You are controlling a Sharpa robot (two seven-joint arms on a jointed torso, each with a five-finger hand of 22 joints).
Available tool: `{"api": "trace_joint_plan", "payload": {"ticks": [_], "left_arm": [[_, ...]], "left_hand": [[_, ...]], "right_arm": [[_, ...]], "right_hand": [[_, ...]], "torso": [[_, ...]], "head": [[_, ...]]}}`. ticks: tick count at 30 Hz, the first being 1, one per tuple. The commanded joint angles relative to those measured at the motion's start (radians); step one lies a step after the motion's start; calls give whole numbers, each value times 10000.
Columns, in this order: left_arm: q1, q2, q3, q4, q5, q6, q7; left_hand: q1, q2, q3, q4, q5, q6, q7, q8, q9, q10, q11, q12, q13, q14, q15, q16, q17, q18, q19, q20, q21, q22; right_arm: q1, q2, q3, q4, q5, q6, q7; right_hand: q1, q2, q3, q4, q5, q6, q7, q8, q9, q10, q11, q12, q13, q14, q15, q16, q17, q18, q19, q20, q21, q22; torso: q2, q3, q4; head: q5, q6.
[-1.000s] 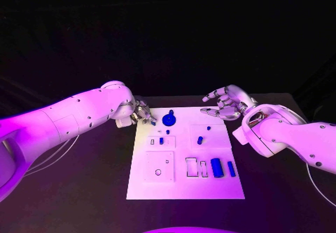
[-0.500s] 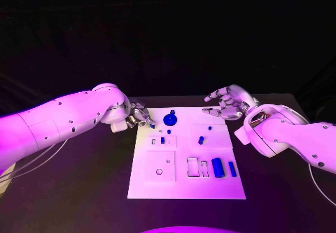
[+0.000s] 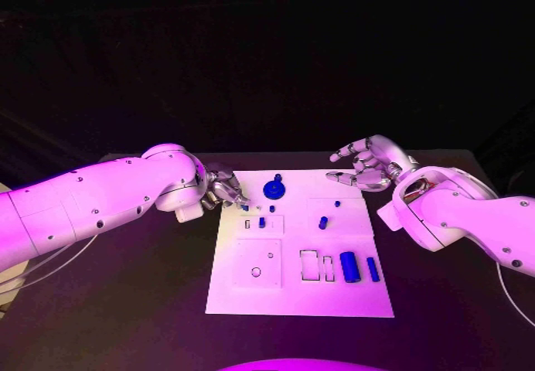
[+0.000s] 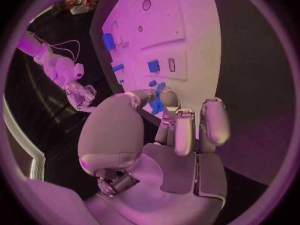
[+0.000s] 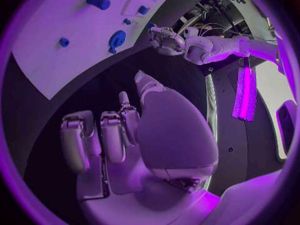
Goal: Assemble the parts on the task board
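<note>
The white task board [image 3: 299, 297] lies mid-table. It carries a round blue part [image 3: 273, 187], a few small blue pegs [image 3: 322, 222] and two blue cylinders [image 3: 349, 267]. My left hand [image 3: 221, 190] hovers at the board's far left corner. It pinches a small blue part [image 4: 156, 103] between thumb and finger, seen in the head view as a blue speck [image 3: 244, 206]. My right hand [image 3: 363, 166] hangs beyond the board's far right corner, fingers apart, holding nothing. In the right wrist view the right hand [image 5: 125, 135] is over dark table beside the board [image 5: 44, 45].
Black table [image 3: 134, 294] surrounds the board on all sides. White outlined recesses [image 3: 307, 264] sit on the board's near half. The left forearm [image 3: 100, 205] reaches in low across the table's left side.
My left hand has risen a little at the board's far left corner, now pinching the small blue part, and its forearm has swung. The right hand has hardly moved.
</note>
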Motion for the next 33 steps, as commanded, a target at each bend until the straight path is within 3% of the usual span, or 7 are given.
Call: {"api": "trace_joint_plan", "payload": {"ticks": [1,7,14,33], "left_arm": [[-78,-64,-27,198,-653,-616,4],[-247,-101,-142,375,-913,-794,-55],[-401,-141,-181,551,-1128,-682,-120],[-499,-210,-194,765,-1249,-205,-242]], "left_hand": [[-120,-17,2036,-1979,52,137,-57,66,-5,106,1,62,42,813,-76,60,1656,-130,69,8,58,30],[-143,-37,2078,-1997,85,162,-66,73,-8,141,-8,88,79,813,-85,59,1652,-134,85,0,72,54],[-143,-37,2078,-1997,85,162,-66,73,-8,141,-8,88,79,813,-85,59,1652,-134,85,0,72,54],[-169,-58,2114,-2012,113,179,-73,77,-12,158,-16,81,71,813,-92,57,1647,-138,97,-8,84,73]], "right_arm": [[-17,-3,-2,4,10,120,77],[-33,-7,-4,-2,39,120,88],[-45,-19,-5,-7,47,123,90],[-60,-28,-6,-13,49,130,90]], "right_hand": [[-67,61,-16,52,63,59,-23,-26,-11,-61,-37,-25,1049,965,65,-68,2267,-68,1029,34,44,2627],[-96,81,-13,59,78,62,-23,-26,-14,-64,-37,-29,1045,963,65,-72,2259,-68,1029,33,44,2627],[-96,81,-13,59,78,62,-23,-26,-14,-64,-37,-29,1045,963,65,-72,2259,-68,1029,33,44,2627],[-96,81,-13,59,78,62,-23,-26,-14,-64,-37,-29,1045,963,65,-72,2259,-68,1029,33,44,2627]], "torso": [[3,-14,17],[14,-3,-9],[27,-1,-11],[24,7,-19]], "head": [[19,-7],[57,-11],[61,-33],[72,-96]]}}
